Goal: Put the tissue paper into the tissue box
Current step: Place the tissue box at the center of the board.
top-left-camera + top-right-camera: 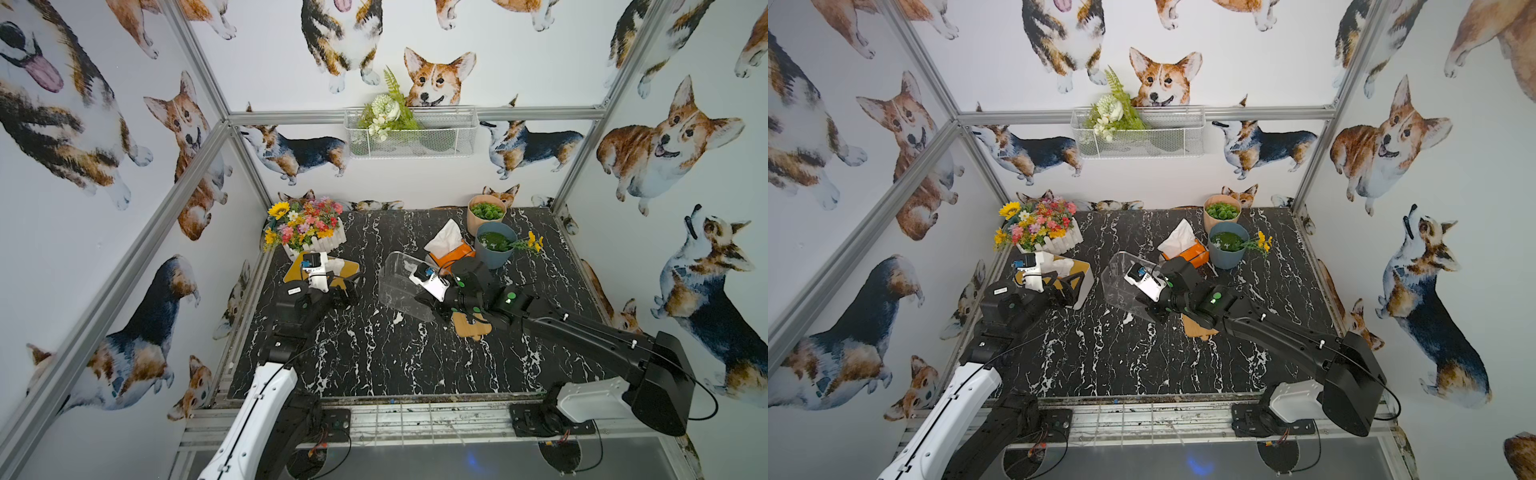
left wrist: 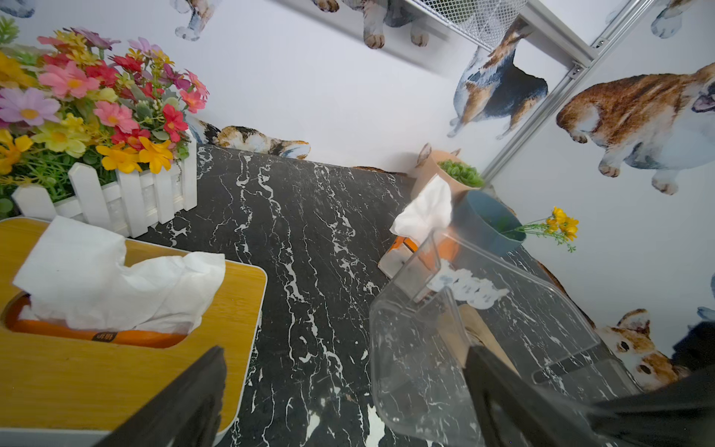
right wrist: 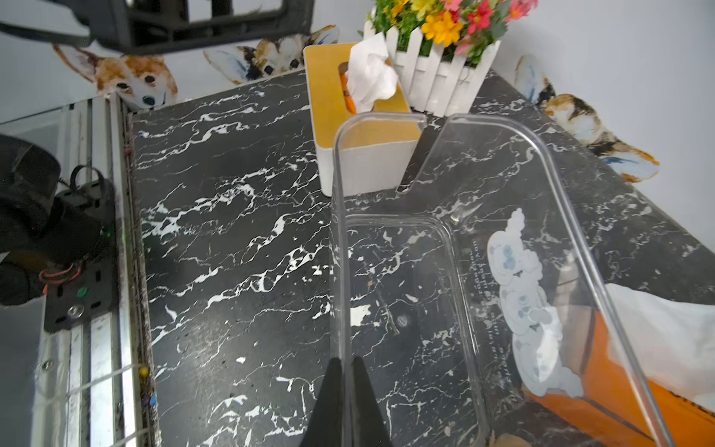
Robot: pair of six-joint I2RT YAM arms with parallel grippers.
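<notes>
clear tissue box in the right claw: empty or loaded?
Empty. Right wrist view shows only marble tabletop through the bottom of the clear tissue box; the orange tissue pack sits outside it, by the blue pot.

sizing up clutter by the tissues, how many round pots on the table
2: a beige pot at the table's back edge, right of centre, and a blue pot in front of it, next to the orange tissue pack. None seems hidden.

Left arm (image 1: 266, 399) white link, black joints, cable; right arm (image 1: 590, 336) black, green dots; right gripper (image 3: 347, 363) black, tapered
</notes>
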